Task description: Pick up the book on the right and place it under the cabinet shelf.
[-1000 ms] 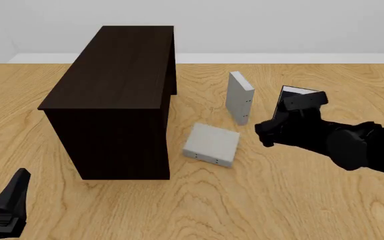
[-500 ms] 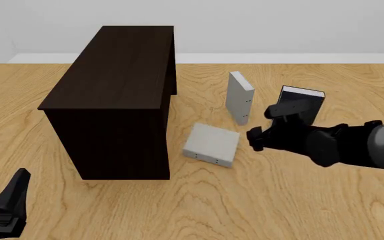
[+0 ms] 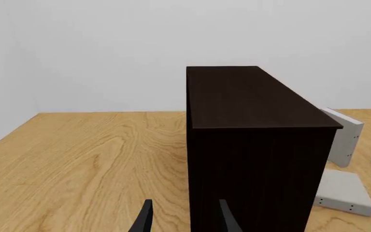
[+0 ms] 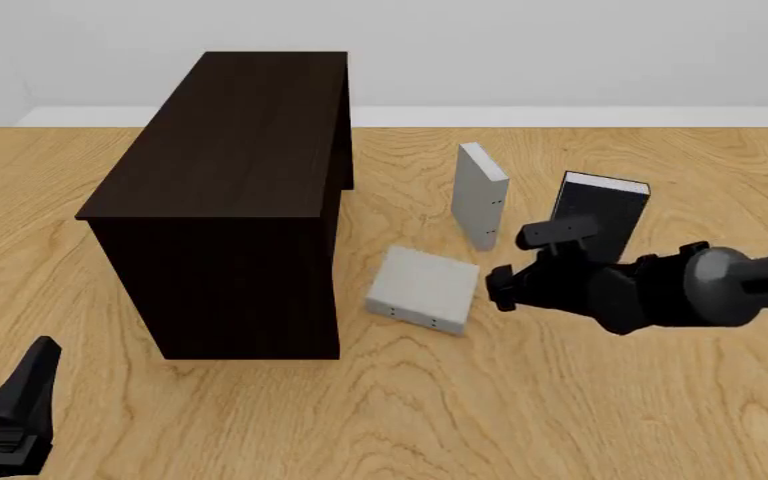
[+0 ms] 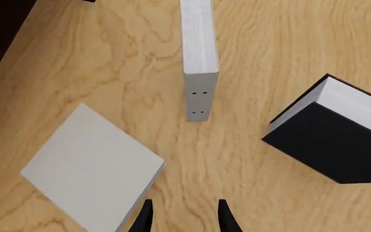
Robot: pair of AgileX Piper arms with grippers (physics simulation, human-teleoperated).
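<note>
The right-hand one of the two grey copies stands on edge just above the middle of the front view, right of the cabinet shelf (image 4: 237,140) and apart from it; its white page edge and small dots show in the right wrist view. The second grey book (image 4: 422,288), taken as the target, lies flat below and left of it, close to the cabinet's lower right corner; the black book (image 4: 607,200) leans just to the right.

The right gripper (image 4: 511,262) hangs over the bare wood between these three, its fingers spread and nothing between them. The left gripper (image 3: 185,220) sits in the lower left corner of the front view, fingers likewise apart and empty, facing the cabinet's end wall.

The chief risk is likely a wrong pick; though the gripper sits nearer the flat grey copy than the standing one, the two look nearly alike. A descent slightly off line could also clip the standing book's top edge and topple it, probably onto the flat copy or against the black one; the flat copy's cover offers the fingers little to close on. The open side of the cabinet is not visible from here, so the insertion path cannot be judged.
</note>
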